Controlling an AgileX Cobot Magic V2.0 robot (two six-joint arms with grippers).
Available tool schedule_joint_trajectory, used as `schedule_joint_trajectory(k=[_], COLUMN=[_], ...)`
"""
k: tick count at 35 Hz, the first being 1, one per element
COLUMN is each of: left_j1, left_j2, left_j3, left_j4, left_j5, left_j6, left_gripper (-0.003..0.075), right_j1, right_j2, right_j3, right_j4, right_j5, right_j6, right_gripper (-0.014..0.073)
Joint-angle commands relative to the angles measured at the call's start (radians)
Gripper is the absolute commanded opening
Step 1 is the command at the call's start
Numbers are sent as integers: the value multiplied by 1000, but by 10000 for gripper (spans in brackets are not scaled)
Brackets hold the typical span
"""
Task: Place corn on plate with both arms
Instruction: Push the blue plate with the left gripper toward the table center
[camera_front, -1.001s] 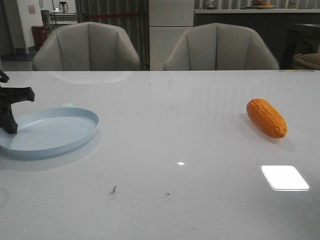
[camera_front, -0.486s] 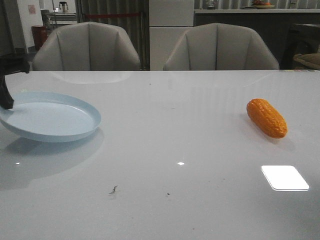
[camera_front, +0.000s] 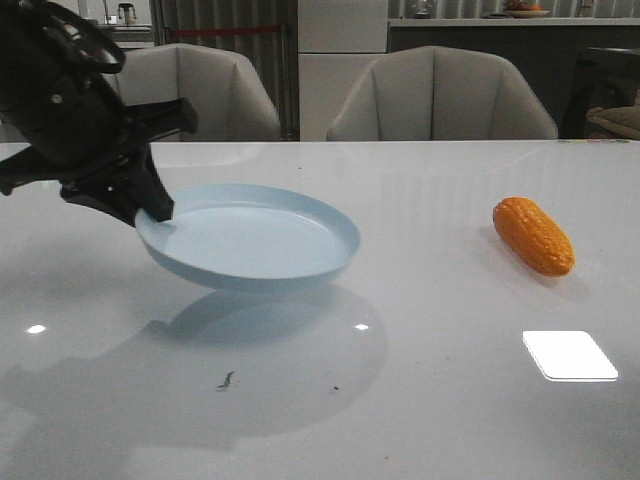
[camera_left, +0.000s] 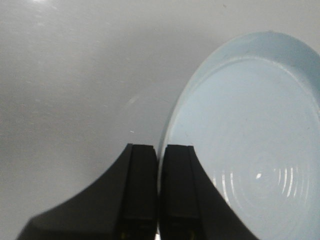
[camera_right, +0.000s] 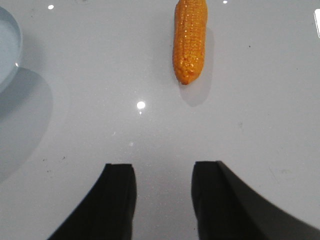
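The pale blue plate (camera_front: 250, 240) hangs above the table left of centre, with its shadow below it. My left gripper (camera_front: 155, 210) is shut on the plate's left rim; in the left wrist view the two fingers (camera_left: 142, 175) pinch the rim of the plate (camera_left: 250, 125). The orange corn (camera_front: 533, 236) lies on the table at the right, apart from everything. In the right wrist view the corn (camera_right: 190, 40) lies ahead of my right gripper (camera_right: 162, 170), which is open with nothing between its fingers. The right arm does not show in the front view.
Two grey chairs (camera_front: 440, 95) stand behind the table's far edge. A bright patch of reflected light (camera_front: 568, 355) lies near the front right. Small dark specks (camera_front: 227, 379) mark the table in front of the plate.
My left gripper has lifted the plate off the table and carried it right, towards the middle. The corn has not moved.
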Motion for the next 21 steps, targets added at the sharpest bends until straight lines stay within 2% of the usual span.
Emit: schedule_joint_trajectory(k=[1,7,16,18,21], left_j1=[-61,-112,-112,-112,-112], left_j2=[-45,-9,72,74,79], left_j3=[-25,-25,-25,-25,-25], left_j4=[-39,-42,-64,-64,-55], left_j5=[-60,-94,-94,-94,-94], left_j6=[3,3,10,28,34], left_gripper=[94,94,102,124,214], right_j1=[-3,-3,-3,-3,-3], right_j2=[-3,-3,-3,-3,-3], right_j3=[-39,-39,-39,-39,-39], right_j4=[-6,-6,-6,-6,-6], right_j5=[-58,-58,-58,-58,-58], right_j6=[-8,-8,-8,-8,-8], right_gripper=[395,395,395,395,395])
